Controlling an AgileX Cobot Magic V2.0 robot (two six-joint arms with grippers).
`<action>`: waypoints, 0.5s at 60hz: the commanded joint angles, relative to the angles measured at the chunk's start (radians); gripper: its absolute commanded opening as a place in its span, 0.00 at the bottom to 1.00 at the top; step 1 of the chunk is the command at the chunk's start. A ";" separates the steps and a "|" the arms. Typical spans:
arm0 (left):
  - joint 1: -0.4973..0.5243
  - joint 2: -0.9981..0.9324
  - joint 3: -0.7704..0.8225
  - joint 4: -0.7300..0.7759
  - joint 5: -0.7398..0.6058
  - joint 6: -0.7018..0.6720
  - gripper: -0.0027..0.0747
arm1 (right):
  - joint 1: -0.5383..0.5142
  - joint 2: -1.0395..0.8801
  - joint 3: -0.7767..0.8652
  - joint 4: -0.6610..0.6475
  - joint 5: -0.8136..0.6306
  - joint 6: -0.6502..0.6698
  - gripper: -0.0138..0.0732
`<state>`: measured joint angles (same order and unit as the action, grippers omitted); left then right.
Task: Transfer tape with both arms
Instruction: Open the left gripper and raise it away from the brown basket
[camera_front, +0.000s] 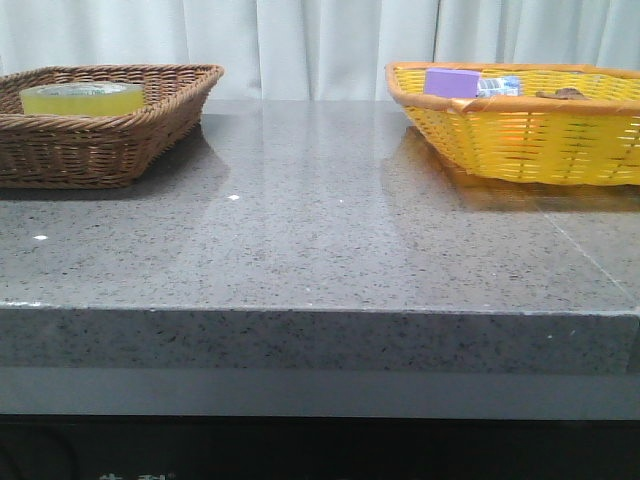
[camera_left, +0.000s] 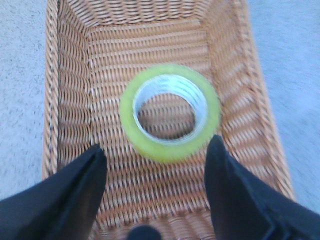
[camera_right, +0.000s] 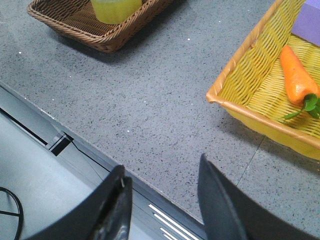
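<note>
The tape (camera_front: 82, 98), a yellow translucent roll with a white core, lies flat in the brown wicker basket (camera_front: 150, 120) at the table's back left. In the left wrist view the tape (camera_left: 170, 112) sits mid-basket, and my left gripper (camera_left: 156, 150) hangs above it, open and empty, fingers apart on either side of the roll's near edge. The tape also shows in the right wrist view (camera_right: 115, 9). My right gripper (camera_right: 162, 175) is open and empty over the table's front edge. Neither arm shows in the front view.
A yellow wicker basket (camera_front: 520, 140) stands at the back right, holding a purple box (camera_front: 452, 82), a small bottle (camera_front: 497, 86) and a toy carrot (camera_right: 296, 75). The grey speckled table (camera_front: 320, 230) lies between the two baskets.
</note>
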<state>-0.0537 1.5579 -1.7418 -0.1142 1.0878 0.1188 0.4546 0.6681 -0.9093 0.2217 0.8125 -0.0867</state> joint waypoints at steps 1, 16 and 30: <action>-0.005 -0.154 0.080 -0.025 -0.089 0.027 0.59 | -0.003 0.000 -0.024 0.011 -0.064 -0.002 0.56; -0.005 -0.469 0.386 -0.033 -0.146 0.067 0.59 | -0.003 0.000 -0.024 0.011 -0.064 -0.002 0.56; -0.005 -0.745 0.625 -0.045 -0.155 0.067 0.59 | -0.003 0.000 -0.024 0.011 -0.064 -0.002 0.56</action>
<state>-0.0537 0.9052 -1.1553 -0.1387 1.0030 0.1855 0.4546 0.6681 -0.9093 0.2217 0.8125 -0.0867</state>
